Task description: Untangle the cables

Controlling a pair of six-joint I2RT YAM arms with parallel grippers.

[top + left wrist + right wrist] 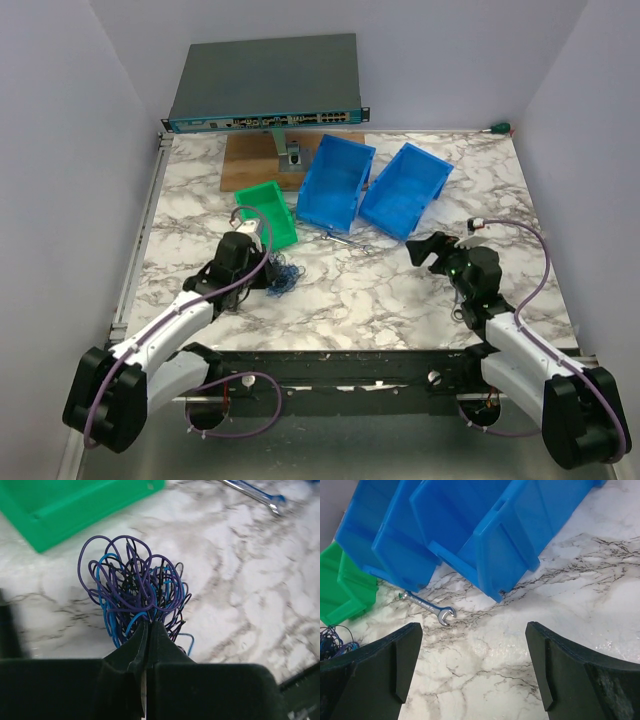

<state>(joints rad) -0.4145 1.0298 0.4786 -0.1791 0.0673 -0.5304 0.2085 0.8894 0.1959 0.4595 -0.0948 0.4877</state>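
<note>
The cables (132, 587) are a small tangle of thin purple, blue and black wires lifted off the marble table (240, 590). My left gripper (149, 626) is shut on the near edge of the tangle, and the loops fan out beyond its tips. From above, the cables (286, 276) sit just right of my left gripper (268, 272), in front of the green bin. My right gripper (428, 250) hovers open over bare table at the right, well away from the tangle. In the right wrist view my right gripper (472, 645) holds nothing, and the cables (330, 642) show at the far left edge.
A green bin (268, 212) stands just behind the tangle. Two blue bins (335, 183) (405, 190) lie tipped at the middle back. A silver wrench (427, 608) rests in front of them. A network switch (265, 85) sits on a wooden board (250, 160) at the rear.
</note>
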